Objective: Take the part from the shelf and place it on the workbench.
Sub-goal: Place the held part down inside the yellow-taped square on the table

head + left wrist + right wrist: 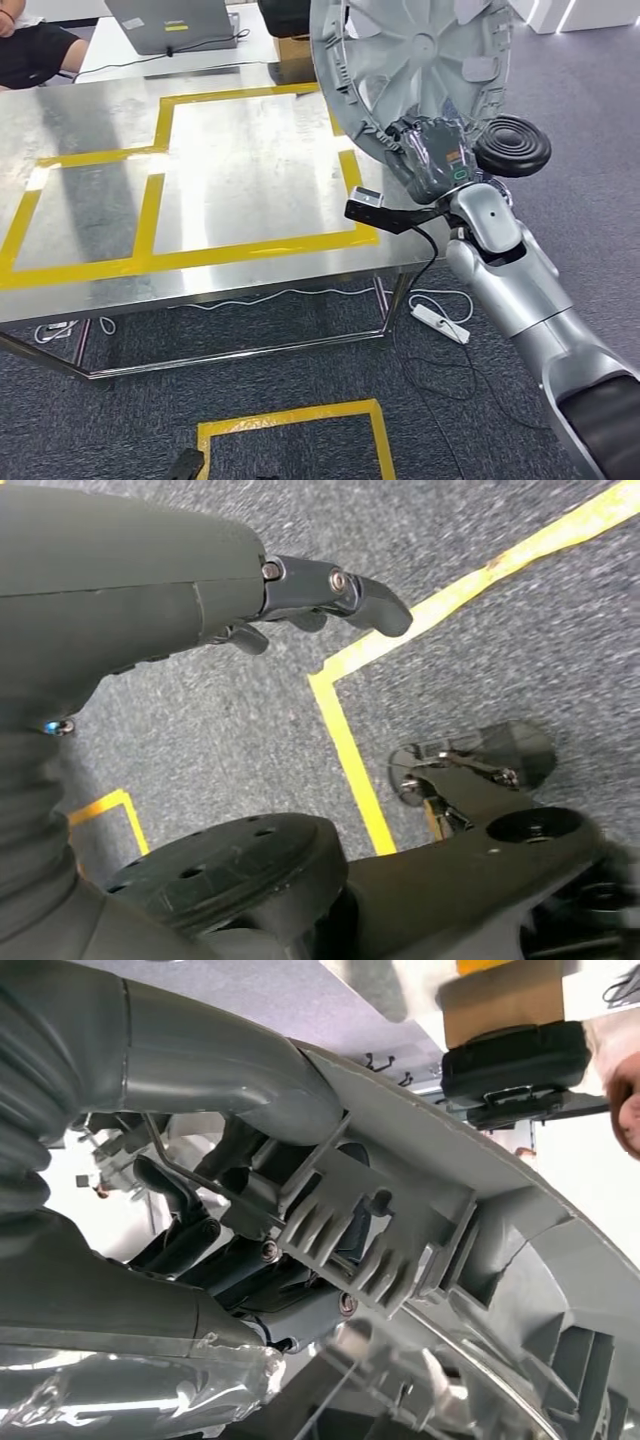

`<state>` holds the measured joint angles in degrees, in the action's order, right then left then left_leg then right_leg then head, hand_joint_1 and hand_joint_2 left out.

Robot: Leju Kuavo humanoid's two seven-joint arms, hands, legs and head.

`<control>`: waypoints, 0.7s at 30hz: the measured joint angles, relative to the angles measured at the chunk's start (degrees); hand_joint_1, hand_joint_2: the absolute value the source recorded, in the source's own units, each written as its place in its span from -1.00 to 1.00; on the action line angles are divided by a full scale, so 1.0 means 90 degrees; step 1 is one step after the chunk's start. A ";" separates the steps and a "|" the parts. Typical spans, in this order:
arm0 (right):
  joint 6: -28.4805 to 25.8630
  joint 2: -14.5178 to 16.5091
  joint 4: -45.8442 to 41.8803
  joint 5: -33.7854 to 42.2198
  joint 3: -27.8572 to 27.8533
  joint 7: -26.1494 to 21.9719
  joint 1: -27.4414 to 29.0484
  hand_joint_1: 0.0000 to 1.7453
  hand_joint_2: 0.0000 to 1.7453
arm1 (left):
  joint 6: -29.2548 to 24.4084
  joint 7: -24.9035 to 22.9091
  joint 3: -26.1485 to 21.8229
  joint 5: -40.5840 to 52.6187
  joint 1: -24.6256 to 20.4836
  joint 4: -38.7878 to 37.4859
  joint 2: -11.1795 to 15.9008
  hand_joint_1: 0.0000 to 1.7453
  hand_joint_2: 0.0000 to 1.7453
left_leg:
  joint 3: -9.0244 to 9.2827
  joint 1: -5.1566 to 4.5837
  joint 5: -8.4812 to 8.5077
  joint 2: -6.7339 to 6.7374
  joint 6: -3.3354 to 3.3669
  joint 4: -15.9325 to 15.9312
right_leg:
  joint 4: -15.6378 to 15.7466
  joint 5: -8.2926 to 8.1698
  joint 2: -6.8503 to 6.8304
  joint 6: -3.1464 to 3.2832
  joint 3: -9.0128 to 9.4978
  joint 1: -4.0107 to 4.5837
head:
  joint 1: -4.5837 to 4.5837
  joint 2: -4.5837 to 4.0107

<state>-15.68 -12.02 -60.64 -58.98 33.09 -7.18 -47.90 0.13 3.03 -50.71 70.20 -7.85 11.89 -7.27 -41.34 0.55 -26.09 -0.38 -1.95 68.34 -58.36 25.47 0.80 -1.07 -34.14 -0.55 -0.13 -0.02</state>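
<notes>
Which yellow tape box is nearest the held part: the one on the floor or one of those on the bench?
The right-hand box on the workbench, the large outline. The round grey part, held by the right hand, hangs over its right corner; the floor box lies well below.

part (pixel 411 60) held by right hand (pixel 434 155) above workbench (pixel 226 170) right edge — laptop (pixel 170 22) behind

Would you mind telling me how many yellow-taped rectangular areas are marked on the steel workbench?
2: a narrow yellow-taped rectangle at the left of the steel workbench, and a larger stepped yellow-taped area to its right. The large grey round plastic part in the right hand may hide more.
</notes>
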 joint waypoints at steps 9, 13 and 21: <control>-0.0005 0.0014 0.0001 0.0013 0.0004 -0.0025 -0.0008 1.00 1.00 | -0.0002 0.0035 -0.0009 0.0015 0.0011 0.0000 -0.0012 -1.00 1.00 | 0.0419 -0.0008 0.0404 -0.0077 0.0100 -0.1207 | 0.0043 0.0036 -0.0044 -0.0068 0.0021 0.0065 | -0.0018 0.0000; -0.0007 0.0061 0.0068 -0.0021 0.0013 -0.0018 -0.0016 1.00 1.00 | 0.0001 0.0037 -0.0009 0.0072 0.0011 0.0000 -0.0016 -1.00 1.00 | 0.0417 -0.0013 0.0407 -0.0081 0.0154 -0.1207 | 0.0106 0.0014 -0.0057 -0.0124 0.0051 0.0064 | -0.0016 0.0001; -0.0038 0.0405 0.0748 -0.0141 0.0071 -0.0204 -0.0324 1.00 1.00 | 0.0075 -0.0027 0.0013 0.0262 -0.0075 0.0000 -0.0026 -1.00 1.00 | 0.0422 -0.0012 0.0444 -0.0064 0.0175 -0.1208 | 0.0116 -0.0032 -0.0033 -0.0192 0.0042 0.0064 | -0.0013 0.0000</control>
<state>-16.02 -8.37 -53.90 -60.24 33.73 -9.01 -50.82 0.80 2.79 -50.59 72.56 -8.53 11.89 -7.50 -37.54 0.44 -22.09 -0.95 -0.38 57.47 -57.31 25.18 0.50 -2.80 -33.77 0.03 -0.24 -0.02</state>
